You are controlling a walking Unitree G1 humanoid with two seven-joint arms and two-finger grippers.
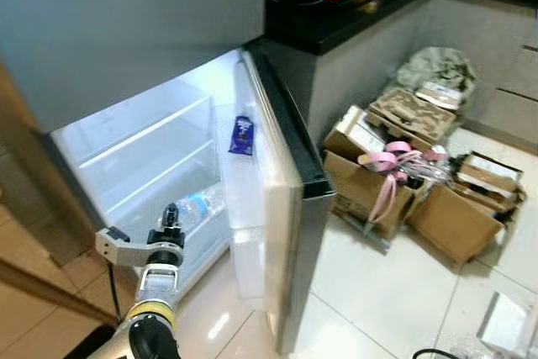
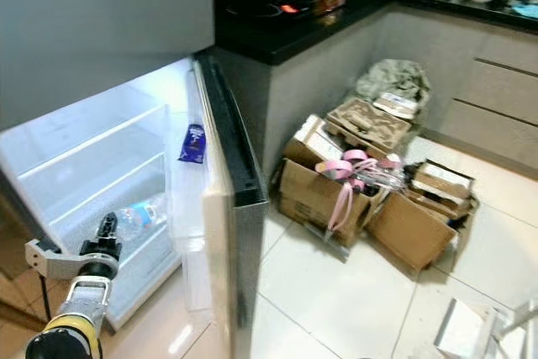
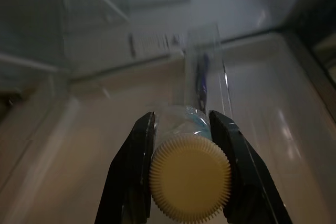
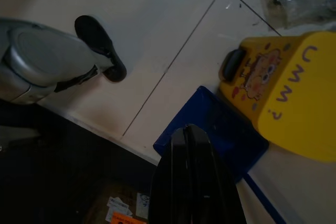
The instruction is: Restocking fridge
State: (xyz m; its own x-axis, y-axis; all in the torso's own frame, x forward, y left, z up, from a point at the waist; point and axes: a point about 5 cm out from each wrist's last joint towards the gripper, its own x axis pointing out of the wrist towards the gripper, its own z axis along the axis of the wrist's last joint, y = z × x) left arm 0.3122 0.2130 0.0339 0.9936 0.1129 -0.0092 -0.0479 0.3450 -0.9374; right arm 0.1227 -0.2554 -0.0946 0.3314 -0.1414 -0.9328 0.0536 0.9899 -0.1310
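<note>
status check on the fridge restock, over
Left gripper shut on water bottle, reaching into the open fridge low shelf. Right gripper shut, idle over floor. Blue packet on door shelf, clear of path.

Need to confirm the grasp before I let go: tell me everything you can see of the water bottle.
The water bottle is clear plastic with a pale blue label and a ribbed cream cap. It lies roughly on its side, low inside the open fridge, body pointing inward and cap toward the robot. The left gripper is shut on it just behind the cap, one black finger on each side.
</note>
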